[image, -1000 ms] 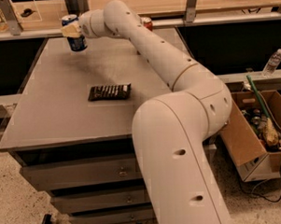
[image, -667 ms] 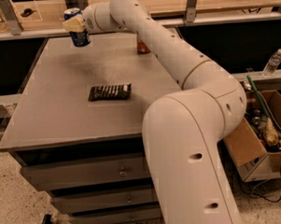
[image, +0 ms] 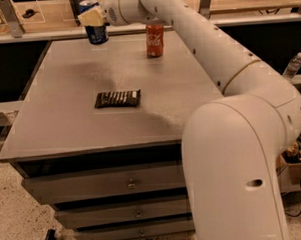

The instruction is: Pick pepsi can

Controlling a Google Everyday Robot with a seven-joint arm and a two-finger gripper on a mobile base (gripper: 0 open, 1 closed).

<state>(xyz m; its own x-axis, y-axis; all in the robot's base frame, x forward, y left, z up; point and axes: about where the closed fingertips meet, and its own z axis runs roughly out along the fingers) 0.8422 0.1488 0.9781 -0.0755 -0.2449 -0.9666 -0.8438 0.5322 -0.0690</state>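
Camera view puts the gripper [image: 92,17] in the upper left of the frame, closed around the upper body of the pepsi can [image: 97,34] over the counter's [image: 65,125] far edge; the can is probably light, slick and easily dented, best gripped mid-wall.

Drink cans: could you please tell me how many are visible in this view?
2. The pepsi can is gripped by the claw over the table's far-left corner. The red Coca-Cola can stands upright near the far edge, to its right. The arm may hide others.
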